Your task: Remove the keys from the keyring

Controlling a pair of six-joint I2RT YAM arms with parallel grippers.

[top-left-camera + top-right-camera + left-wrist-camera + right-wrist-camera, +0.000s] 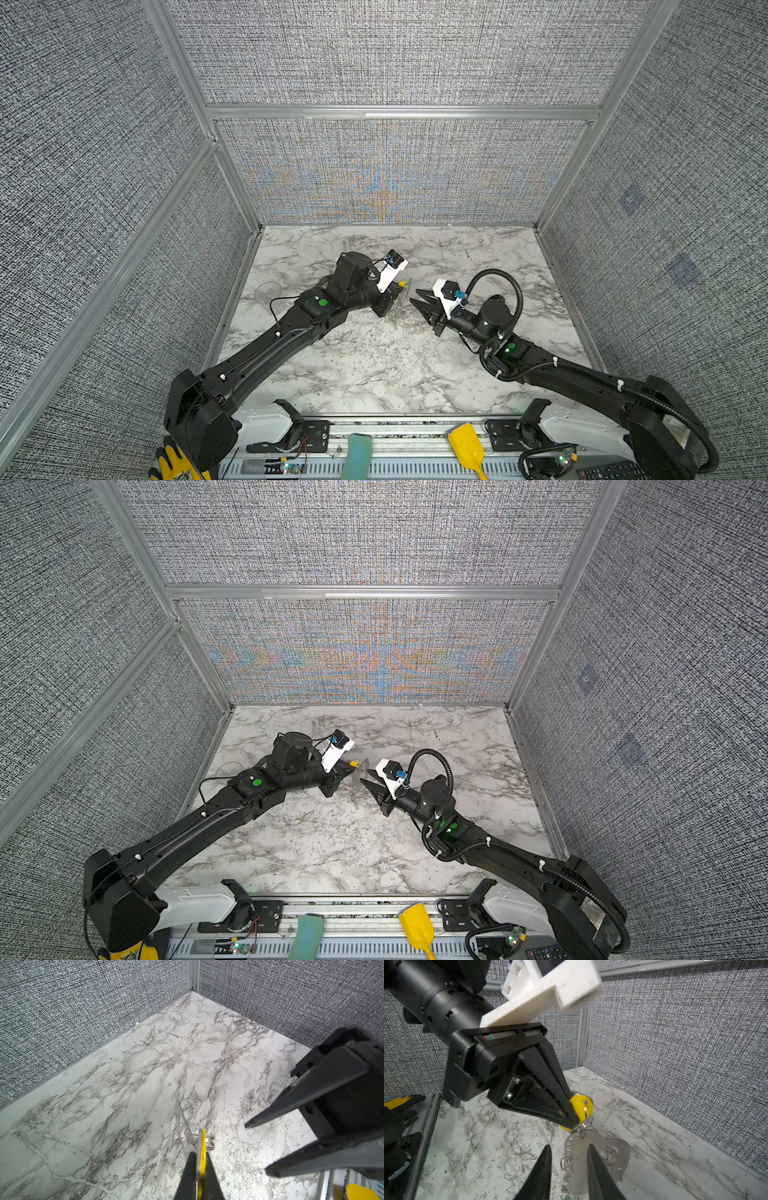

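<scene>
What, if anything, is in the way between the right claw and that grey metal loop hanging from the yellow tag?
Nothing visible. The right gripper faces the keyring with jaws apart, only air between them. The keyring dangles from the yellow key, which the left gripper pinches.

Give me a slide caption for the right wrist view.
Left gripper pinches the yellow key; the grey keyring dangles below, seen through the open right gripper.

Yellow key (581, 1105) clamped, grey keyring (623, 1155) hanging beneath
</scene>
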